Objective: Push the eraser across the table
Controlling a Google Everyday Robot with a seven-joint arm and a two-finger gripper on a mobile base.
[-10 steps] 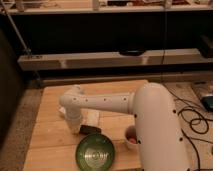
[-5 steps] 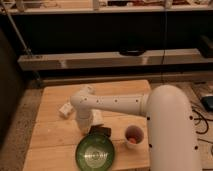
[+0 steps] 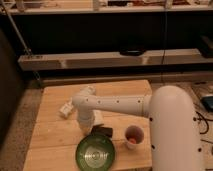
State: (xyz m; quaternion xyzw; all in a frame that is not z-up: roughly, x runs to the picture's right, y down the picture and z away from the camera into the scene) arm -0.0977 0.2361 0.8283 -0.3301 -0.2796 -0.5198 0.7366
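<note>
The eraser (image 3: 102, 131) is a small flat black block lying on the light wooden table (image 3: 55, 135), just behind the green bowl (image 3: 96, 152). My white arm reaches in from the right, and its wrist bends down over the table's middle. The gripper (image 3: 86, 126) points down at the table top, right beside the eraser's left end. I cannot tell whether it touches the eraser.
A white folded pad (image 3: 98, 117) lies just behind the eraser. A small white block (image 3: 65, 109) lies at the left. A cup with a red inside (image 3: 133, 136) stands to the right of the eraser. Low shelves (image 3: 100, 60) run behind the table.
The wrist and gripper have shifted to the right along the table, and the eraser now lies a little further right, behind the bowl.
</note>
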